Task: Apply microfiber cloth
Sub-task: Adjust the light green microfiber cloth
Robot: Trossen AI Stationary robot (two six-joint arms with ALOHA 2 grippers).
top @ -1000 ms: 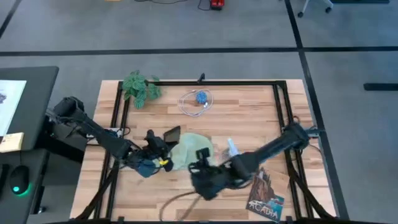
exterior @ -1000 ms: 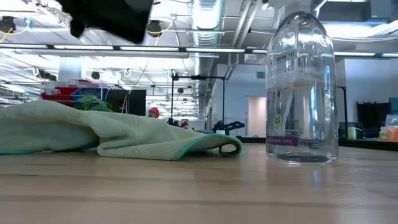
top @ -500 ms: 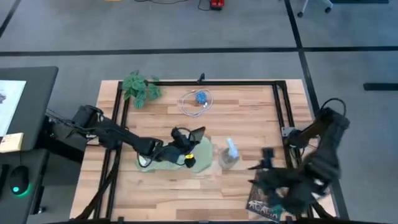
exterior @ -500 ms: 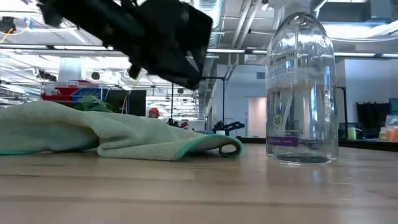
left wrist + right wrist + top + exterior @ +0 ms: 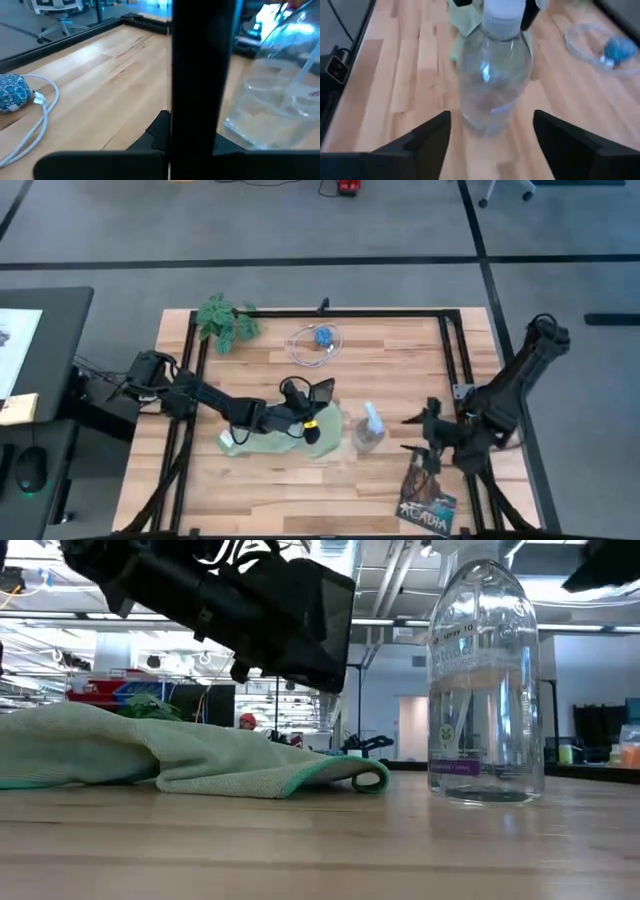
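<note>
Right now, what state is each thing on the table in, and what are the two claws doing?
microfiber cloth: crumpled, lying on the table
spray bottle: upright, clear, over half full
black phone: gripped by the left gripper, held above the cloth
right gripper: open, empty, facing the bottle
white cable: loosely coiled
book: flat, closed

Wooden table (image 5: pixel 400 370) with black frame. On it: cloth (image 5: pixel 262 440) crumpled left of centre; clear bottle (image 5: pixel 368 430) upright just right of cloth; plant (image 5: pixel 226 320) at far left corner; white cable with blue ball (image 5: pixel 318 342) far centre; book (image 5: pixel 428 498) near right edge.
</note>
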